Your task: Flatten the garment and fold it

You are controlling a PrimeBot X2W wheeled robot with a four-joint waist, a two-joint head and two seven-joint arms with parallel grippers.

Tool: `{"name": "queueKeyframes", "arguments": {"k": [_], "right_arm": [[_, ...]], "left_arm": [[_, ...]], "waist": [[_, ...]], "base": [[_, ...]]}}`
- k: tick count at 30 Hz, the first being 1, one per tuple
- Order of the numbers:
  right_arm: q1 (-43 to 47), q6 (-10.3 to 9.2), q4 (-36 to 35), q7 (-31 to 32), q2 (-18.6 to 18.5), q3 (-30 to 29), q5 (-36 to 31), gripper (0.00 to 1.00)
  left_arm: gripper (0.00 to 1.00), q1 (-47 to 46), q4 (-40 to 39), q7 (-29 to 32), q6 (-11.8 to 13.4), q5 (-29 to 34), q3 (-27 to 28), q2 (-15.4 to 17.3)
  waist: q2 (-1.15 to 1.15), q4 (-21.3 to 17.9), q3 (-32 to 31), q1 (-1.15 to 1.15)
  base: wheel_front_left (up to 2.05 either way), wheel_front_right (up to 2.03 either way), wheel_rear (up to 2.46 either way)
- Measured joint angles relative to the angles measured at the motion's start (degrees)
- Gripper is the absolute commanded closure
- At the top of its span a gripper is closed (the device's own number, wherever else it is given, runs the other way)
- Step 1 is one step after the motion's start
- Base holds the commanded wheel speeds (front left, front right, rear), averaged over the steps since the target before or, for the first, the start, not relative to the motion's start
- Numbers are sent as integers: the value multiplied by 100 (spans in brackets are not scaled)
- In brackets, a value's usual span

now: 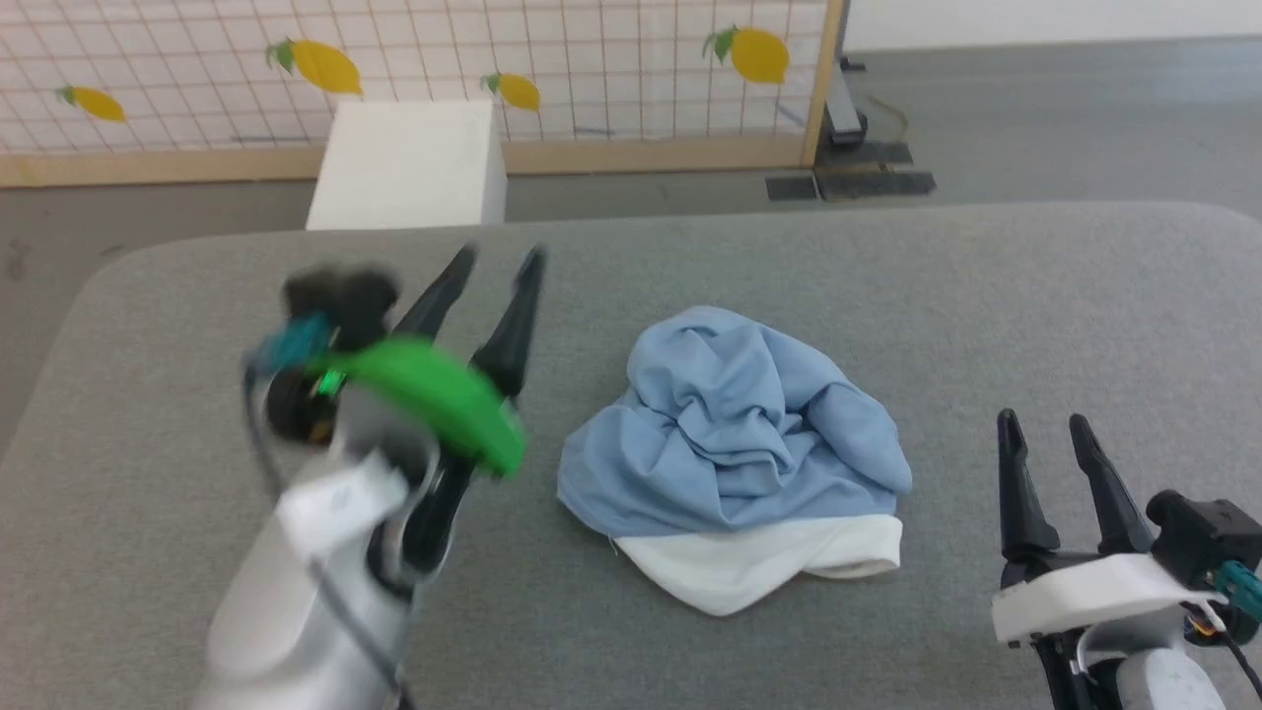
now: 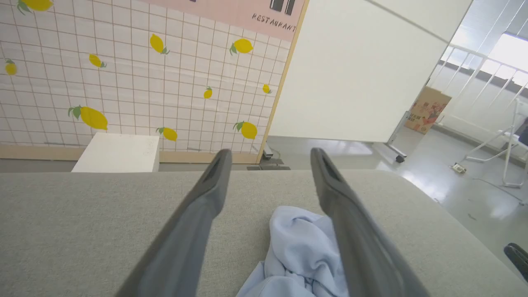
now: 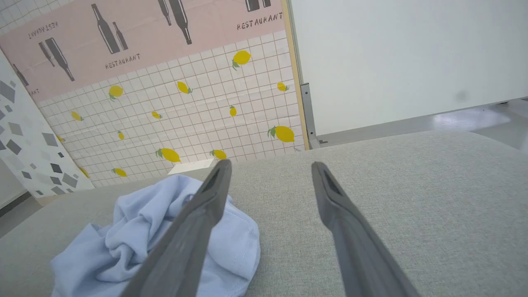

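The garment (image 1: 735,434) lies crumpled in a heap on the middle of the grey padded table (image 1: 986,296), light blue on top with a white band along its near edge. Its collar, logo and buttons are hidden in the folds. My left gripper (image 1: 498,258) hovers to the heap's left, blurred, open and holding nothing; in the left wrist view the garment (image 2: 295,247) sits low between the fingers. My right gripper (image 1: 1043,421) stands open at the lower right, apart from the cloth; the right wrist view has the garment (image 3: 136,243) to the left of its fingers.
A white box (image 1: 409,163) stands on the floor behind the table's far edge. Behind it runs a tiled lemon-patterned partition (image 1: 592,59) with a wooden frame. Bare grey table surface stretches on both sides of the heap. A cardboard box (image 2: 427,109) sits far off by a railing.
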Motion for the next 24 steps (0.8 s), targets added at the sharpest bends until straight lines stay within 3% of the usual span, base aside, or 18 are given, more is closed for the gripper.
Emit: {"name": "queueKeyframes", "arguments": {"k": [6,7,16,24], "right_arm": [[232,0,-174,115,-1,-120,-33,0],[321,0,-242,182,-1,-131,-51,0],[656,-1,-315,268,-1,-101,-78,0],[744,0,-345,347,-1,-113,-57,0]], "left_arm": [[0,1474,-955,-824,469,290,308,285],[0,2051,-1144,-1274,670,420,424,353],[0,3430,-1057,-1702,957,973,383,316],[0,3646,-1093,-1720,993,1043,584,166]], "waist": [[0,151,-234,0],[0,195,-325,0],[0,210,-540,0],[0,279,-591,0]], "base": [[0,0,0],[0,0,0],[0,0,0],[0,0,0]]}}
